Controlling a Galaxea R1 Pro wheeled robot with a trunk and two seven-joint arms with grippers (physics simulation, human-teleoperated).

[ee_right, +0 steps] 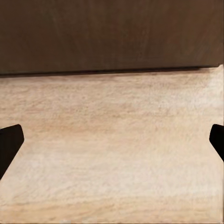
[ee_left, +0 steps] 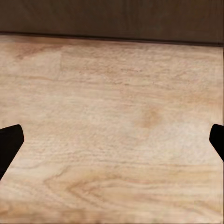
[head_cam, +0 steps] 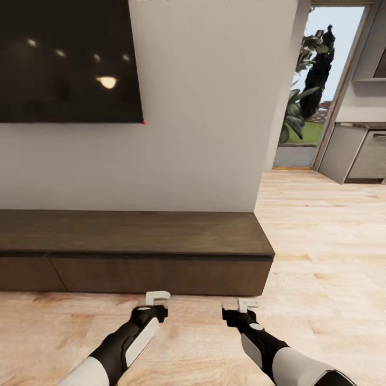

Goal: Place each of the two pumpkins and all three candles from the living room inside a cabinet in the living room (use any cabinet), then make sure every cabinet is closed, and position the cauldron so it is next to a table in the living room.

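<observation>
Both arms reach forward toward 12 o'clock, held low and roughly parallel. The left hand point(head_cam: 157, 300) and right hand point(head_cam: 246, 305) are spread wide, gripping nothing.

Bright, even light all round, and daylight comes through the doorway point(head_cam: 311, 91). Ceiling lamps glare as soft spots on the dark screen point(head_cam: 69, 59). A thin shadow runs under the cabinet point(head_cam: 161, 236). The floor point(ee_left: 112, 140) looks soft and slightly blurred up close.
</observation>
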